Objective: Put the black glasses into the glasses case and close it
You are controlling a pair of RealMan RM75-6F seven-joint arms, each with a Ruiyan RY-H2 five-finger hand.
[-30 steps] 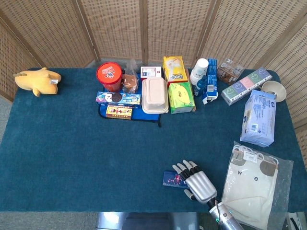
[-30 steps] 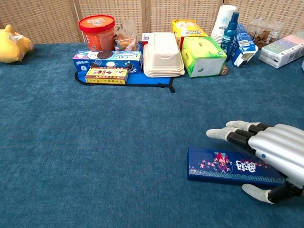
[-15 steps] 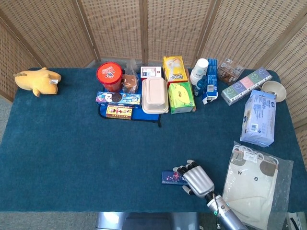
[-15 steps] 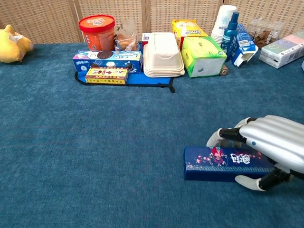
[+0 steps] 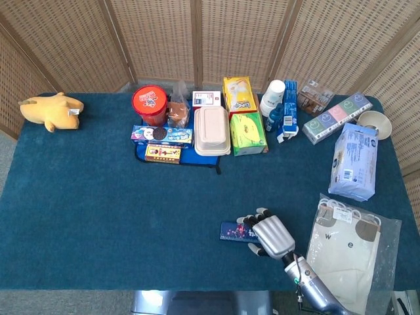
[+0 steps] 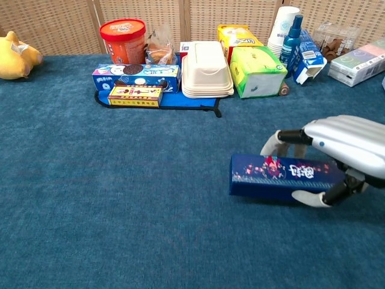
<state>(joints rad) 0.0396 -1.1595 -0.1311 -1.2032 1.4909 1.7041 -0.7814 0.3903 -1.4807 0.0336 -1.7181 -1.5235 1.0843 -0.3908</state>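
Case (image 6: 283, 176), a long dark-blue box with red and white print, sits in the lower right of both views, gripped along its right end by the right robot hand (image 6: 337, 153). The fingers (image 6: 283, 137) curl over the far edge while the thumb (image 6: 307, 197) presses the near side, so the robot hand is closed around the case. Whether the case is lifted clear of the counter (image 6: 120, 211) or only tipped on its edge cannot be told. Its lid is shut, and the black glasses are not visible.

Right of the robot hand in the head view lies a clear bag (image 5: 351, 252) holding white cloth, and above it a pale-blue pack (image 5: 355, 161). Across the upper middle stands a row of goods: a red tub (image 6: 123, 40), a blue biscuit box (image 6: 136, 75), a cream lidded box (image 6: 206, 68), a green box (image 6: 258, 71), stacked paper cups (image 6: 285, 28) and a spray bottle (image 6: 292, 37). A yellow plush toy (image 5: 52, 110) lies at the upper left. The left robot hand is out of sight in both views.
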